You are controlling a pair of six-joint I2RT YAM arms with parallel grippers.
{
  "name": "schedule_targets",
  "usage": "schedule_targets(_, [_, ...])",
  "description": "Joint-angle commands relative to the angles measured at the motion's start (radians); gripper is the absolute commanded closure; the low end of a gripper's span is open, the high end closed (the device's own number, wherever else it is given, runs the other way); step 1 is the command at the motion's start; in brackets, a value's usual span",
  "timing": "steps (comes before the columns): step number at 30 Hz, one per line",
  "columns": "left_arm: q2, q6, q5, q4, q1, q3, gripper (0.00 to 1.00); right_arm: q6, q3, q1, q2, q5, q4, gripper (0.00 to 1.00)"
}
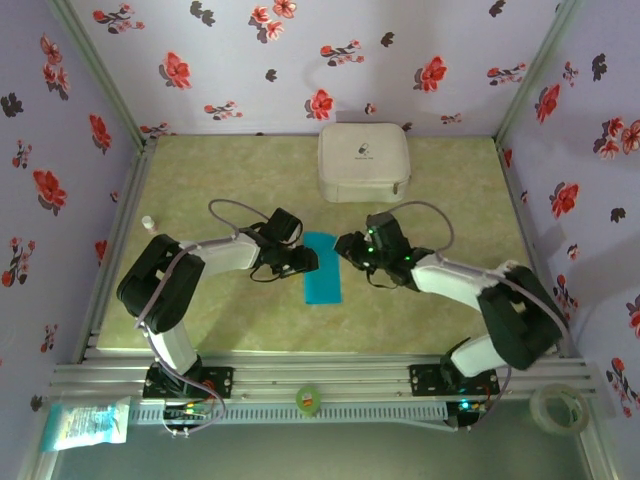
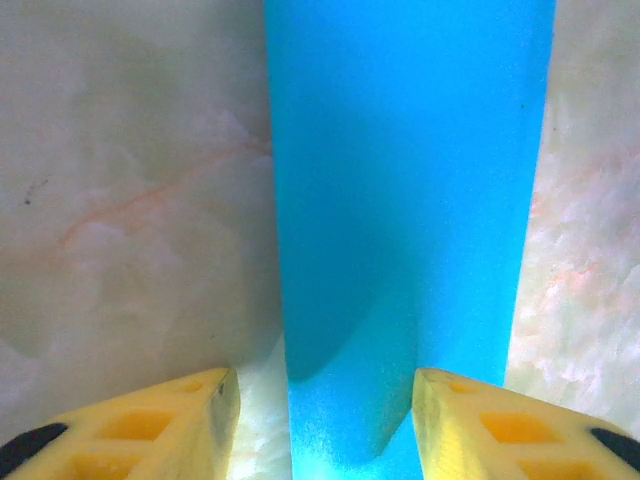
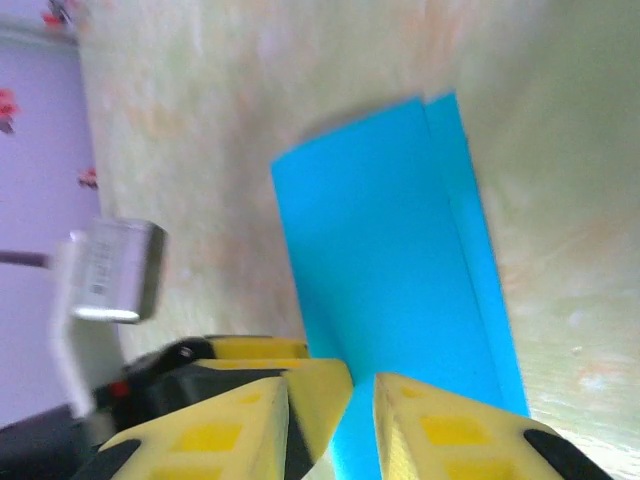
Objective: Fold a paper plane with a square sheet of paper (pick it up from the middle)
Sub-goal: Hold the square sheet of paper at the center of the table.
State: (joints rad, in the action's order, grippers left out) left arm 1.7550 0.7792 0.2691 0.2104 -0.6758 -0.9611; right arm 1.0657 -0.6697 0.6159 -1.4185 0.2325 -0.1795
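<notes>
The square sheet of paper [image 1: 322, 268] is turquoise-blue and lies flat on the table, folded into a long narrow strip with one layer edge showing along its side [image 3: 470, 200]. It is a plain strip, not a paper plane. My left gripper [image 1: 305, 262] sits low at the strip's left edge. In the left wrist view its yellow fingers stand wide apart [image 2: 322, 400], one over the bare table and one over the paper [image 2: 410, 200]. My right gripper [image 1: 345, 245] hovers at the strip's far right corner, its jaws a narrow gap apart [image 3: 362, 390] with nothing pinched between them.
A white rounded zip case [image 1: 364, 162] sits at the back of the table. A small white bottle [image 1: 148, 221] stands by the left wall. A tape roll [image 1: 557, 408] and a green item [image 1: 308, 399] lie off the front rail.
</notes>
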Motion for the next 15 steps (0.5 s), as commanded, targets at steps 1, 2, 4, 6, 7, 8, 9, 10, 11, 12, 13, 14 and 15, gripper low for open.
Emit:
schedule_targets(1, [0.017, -0.036, -0.031, 0.029, 0.007, 0.006, 0.5, -0.001, 0.081, -0.039, 0.078, -0.142, 0.098, 0.71])
schedule_targets(2, [0.019, -0.041, -0.03, 0.031, 0.006, 0.004, 0.5, 0.005, 0.104, -0.052, 0.103, -0.144, 0.094, 0.7])
schedule_targets(4, [0.025, -0.058, -0.027, 0.044, 0.007, -0.008, 0.5, 0.005, 0.131, -0.067, 0.134, -0.142, 0.097, 0.7])
schedule_targets(6, [0.032, -0.08, -0.022, 0.052, 0.006, -0.018, 0.5, 0.002, 0.142, -0.074, 0.149, -0.139, 0.11, 0.69])
schedule_targets(7, [0.034, -0.087, -0.022, 0.058, 0.005, -0.024, 0.5, 0.0, 0.143, -0.074, 0.15, -0.136, 0.114, 0.69])
schedule_targets(8, [0.038, -0.094, -0.022, 0.065, 0.007, -0.03, 0.49, 0.0, 0.145, -0.074, 0.149, -0.133, 0.116, 0.69])
schedule_targets(9, [0.042, -0.104, -0.018, 0.071, 0.005, -0.037, 0.49, 0.0, 0.144, -0.074, 0.146, -0.129, 0.116, 0.69])
schedule_targets(10, [0.046, -0.116, -0.011, 0.078, 0.004, -0.044, 0.49, 0.001, 0.144, -0.074, 0.143, -0.124, 0.112, 0.69])
schedule_targets(11, [0.052, -0.126, -0.01, 0.092, 0.004, -0.053, 0.49, 0.003, 0.143, -0.074, 0.137, -0.121, 0.109, 0.69])
schedule_targets(12, [0.052, -0.132, -0.01, 0.095, 0.003, -0.058, 0.49, 0.003, 0.141, -0.075, 0.131, -0.118, 0.106, 0.69])
schedule_targets(13, [0.053, -0.135, -0.01, 0.095, 0.004, -0.057, 0.49, 0.005, 0.139, -0.074, 0.126, -0.115, 0.102, 0.69])
schedule_targets(14, [0.049, -0.136, -0.01, 0.09, 0.003, -0.057, 0.49, 0.005, 0.138, -0.074, 0.121, -0.111, 0.098, 0.69])
schedule_targets(15, [0.046, -0.139, -0.01, 0.086, 0.003, -0.056, 0.49, 0.003, 0.136, -0.075, 0.114, -0.106, 0.091, 0.69])
